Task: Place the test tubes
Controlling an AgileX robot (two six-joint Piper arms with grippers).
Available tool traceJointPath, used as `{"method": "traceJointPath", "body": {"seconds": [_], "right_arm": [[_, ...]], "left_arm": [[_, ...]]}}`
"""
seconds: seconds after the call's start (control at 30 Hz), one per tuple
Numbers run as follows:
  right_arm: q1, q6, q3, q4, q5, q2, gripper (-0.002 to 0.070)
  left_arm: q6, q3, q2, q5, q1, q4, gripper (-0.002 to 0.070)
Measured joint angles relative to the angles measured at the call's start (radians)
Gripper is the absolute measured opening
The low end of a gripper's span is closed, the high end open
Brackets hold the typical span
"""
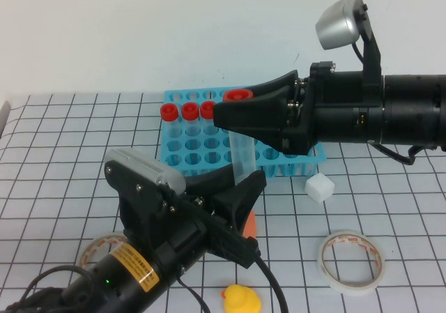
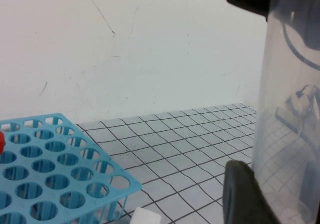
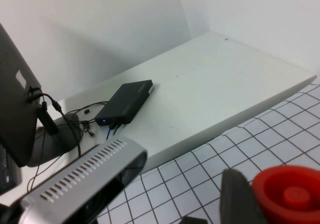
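A tape roll (image 1: 96, 246) lies on the gridded counter (image 1: 63, 159) at the near left, partly hidden under the left arm. That arm bears a yellow sticker (image 1: 136, 267) whose writing is too small to read.

The left tool (image 1: 242, 180) sits in front of the rack, pinching the lower part of a clear test tube (image 1: 240, 149). In the left wrist view the tube's body fills the gap between the two dark fingers (image 2: 245, 194). The tube stands nearly upright, raised above the front edge of the blue rack (image 1: 174, 161).

Three capped tubes (image 1: 189, 110) stand side by side in a middle row of the rack, and the other holes in view show nothing in them. Just below the left tool lies a small orange object (image 1: 249, 222), with a yellow duck (image 1: 242, 300) at the near edge.

The held tube's red cap (image 1: 237, 94) is at the tip of the right tool (image 1: 226, 111), which reaches in from the right above the rack. That tool is clamped on the cap.

In front of the rack's right front corner sits a white cube (image 1: 320, 187), with a second tape roll (image 1: 352, 259) nearer.
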Motion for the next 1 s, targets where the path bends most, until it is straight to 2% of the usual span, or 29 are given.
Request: {"method": "traceJointPath", "body": {"seconds": [0.07,0.23,0.33,0.43,0.5,0.57,0.6,0.63,0.7,0.8,1.0], "right_arm": [[0.000,-0.002,0.000,0.000,0.000,0.000,0.0284],[0.000,-0.088,0.000,0.000,-0.002,0.000,0.0284],[-0.004,-0.128,0.000,0.000,-0.008,0.000,0.0284],[-0.006,-0.139,0.000,0.000,-0.054,0.000,0.0284],[-0.006,-0.141,0.000,0.000,-0.089,0.000,0.0284],[-0.006,-0.143,0.000,0.000,-0.124,0.000,0.0284],[-0.006,-0.150,0.000,0.000,-0.156,0.000,0.0284],[-0.006,-0.156,0.000,0.000,-0.175,0.000,0.0284],[-0.006,-0.164,0.000,0.001,-0.215,0.000,0.0284],[-0.006,-0.176,0.000,0.007,-0.270,0.000,0.0284],[-0.006,-0.180,0.000,0.016,-0.312,0.002,0.0284]], "left_arm": [[0.000,0.000,0.000,0.002,0.000,0.000,0.0277],[0.035,0.000,-0.004,0.060,0.000,-0.026,0.0489],[0.120,0.000,-0.034,0.148,0.000,-0.056,0.0530],[0.250,0.000,-0.113,0.281,0.000,-0.068,0.0537],[0.343,0.000,-0.187,0.386,0.000,-0.085,0.0501],[0.460,0.000,-0.277,0.502,0.000,-0.122,0.0405],[0.570,0.000,-0.385,0.638,0.000,-0.179,0.0242],[0.608,0.000,-0.441,0.707,0.000,-0.201,0.0160],[0.681,0.000,-0.553,0.836,0.000,-0.237,0.0071],[0.725,0.000,-0.703,0.987,0.000,-0.240,0.0027],[0.742,0.000,-0.926,1.136,0.000,-0.192,0.0010]]}}
